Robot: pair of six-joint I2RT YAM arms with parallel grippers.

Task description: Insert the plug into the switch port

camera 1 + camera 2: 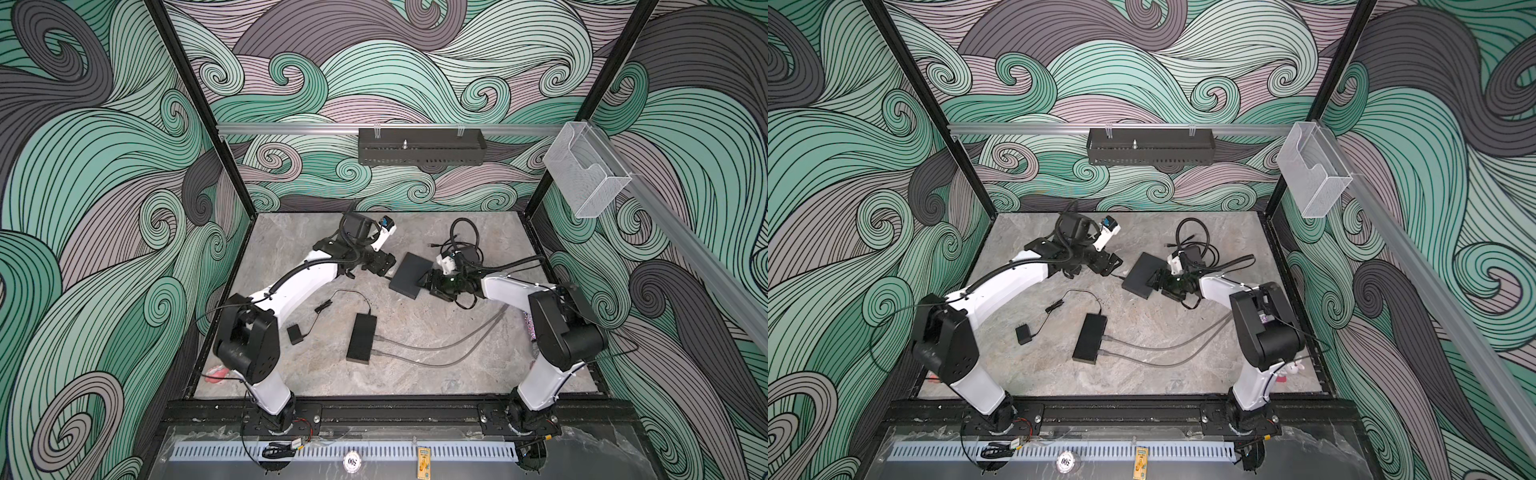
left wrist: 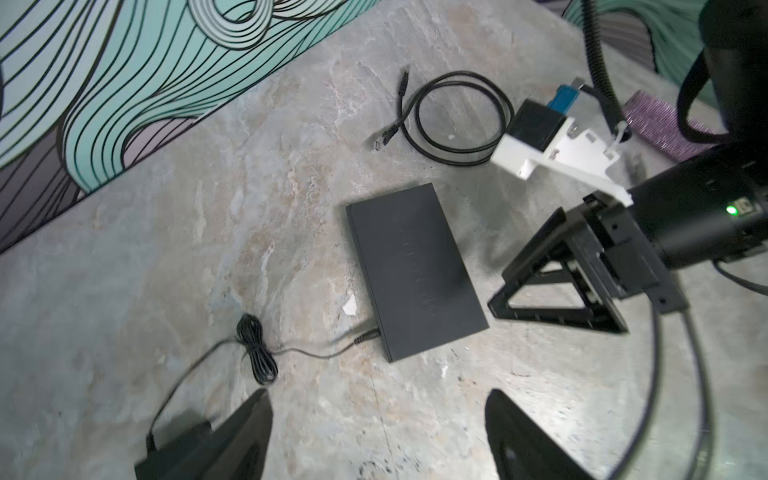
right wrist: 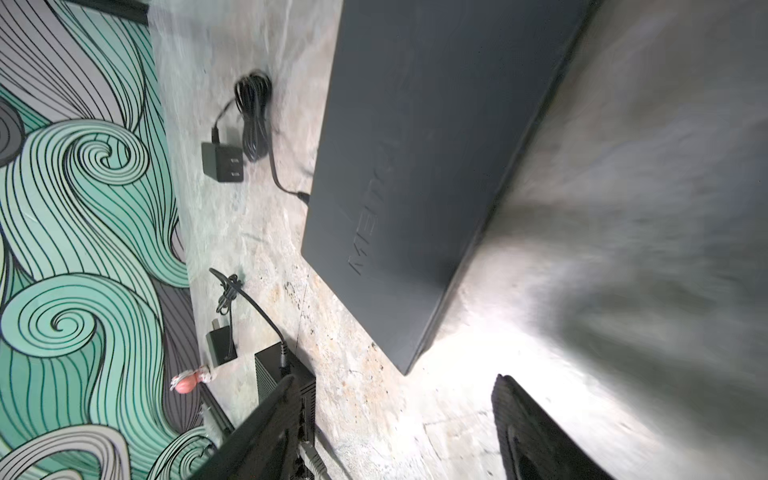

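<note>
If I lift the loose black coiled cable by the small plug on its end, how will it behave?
The black coiled cable is thin and loosely looped, so it will probably sag and trail, uncoiling as it rises. Its plug is small, so it may twist in a grip. It looks light; the grey stone table should offer little drag.

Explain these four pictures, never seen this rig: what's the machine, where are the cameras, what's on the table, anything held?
This is a two-armed robot: left arm and right arm bolted at the near edge of a stone-look table. Two near-identical pictures come from one overhead stereo camera; the other two from a camera on each wrist, looking past its jaws. On the table: a flat dark-grey box with a thin power lead plugged in, a narrow black box with two grey cables plugged in, a small adapter, and a coiled black cable. Both arms' jaws are open near the flat box; nothing is held.
</note>
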